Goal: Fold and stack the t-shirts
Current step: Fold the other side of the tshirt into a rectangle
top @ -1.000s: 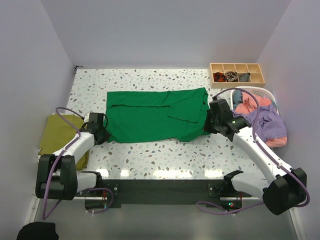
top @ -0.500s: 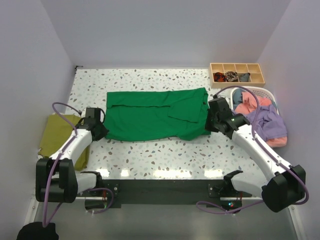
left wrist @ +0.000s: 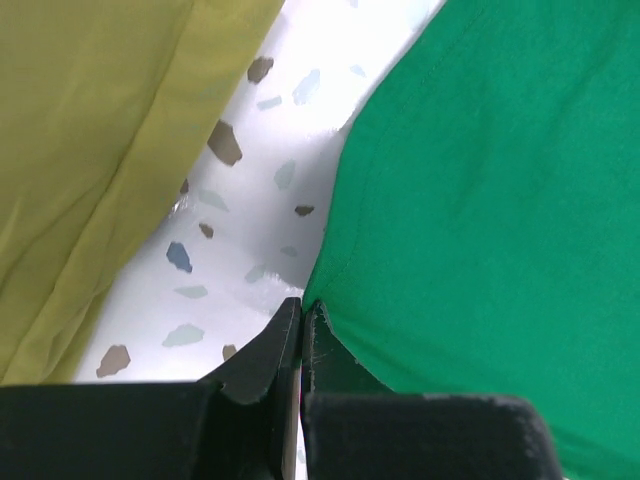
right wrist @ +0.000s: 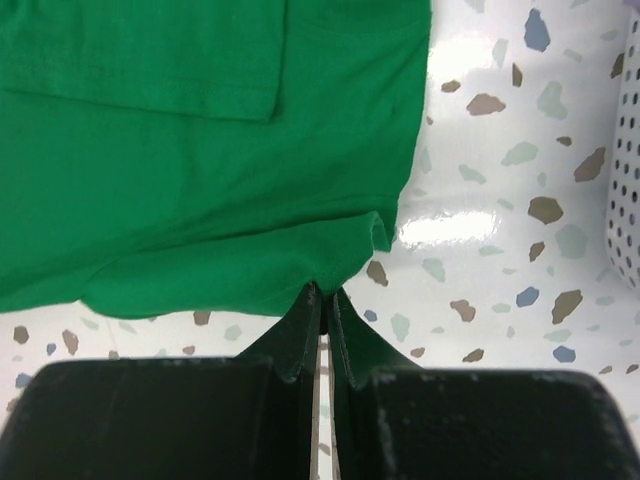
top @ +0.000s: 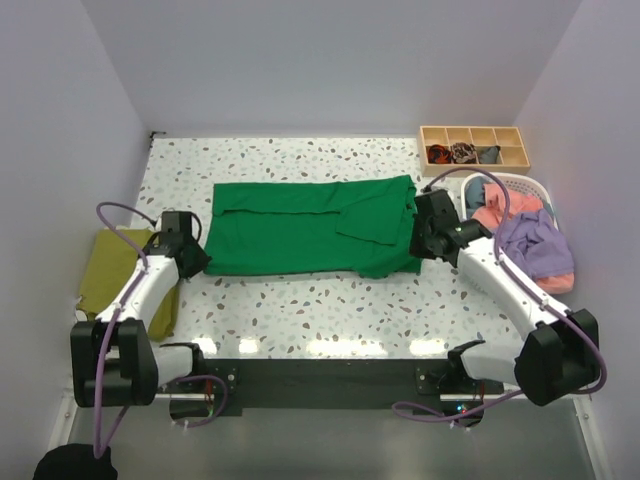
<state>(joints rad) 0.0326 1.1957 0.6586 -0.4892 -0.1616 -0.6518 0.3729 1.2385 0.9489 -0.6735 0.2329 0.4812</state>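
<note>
The left gripper [left wrist: 302, 315] has its jaws pressed together on the left edge of the green shirt [top: 310, 228]. Its wrist camera shows the hem running into the slit between the tips. The right gripper [right wrist: 325, 295] is likewise pinched on the shirt's near right corner, and the cloth puckers into small folds just above its tips.

From above, both grippers are low at opposite ends of the shirt, but there the jaws are too small to read; only the wrist cameras show the grip. The shirt lies flat and wide across the middle of the speckled table [top: 340, 310], with a folded flap on its right half.

The left wrist view shows a strip of bare table between the green edge and the olive shirt [left wrist: 90, 150]. The top view shows that shirt lying at the table's left edge, partly under the left arm.

Only the top view takes in the white basket [top: 515, 179] at the right, holding a lavender shirt [top: 535, 245] and a coral shirt [top: 490, 215]. A wooden tray [top: 474, 134] stands behind it. The right wrist view catches only a sliver of the basket's perforated wall.
</note>
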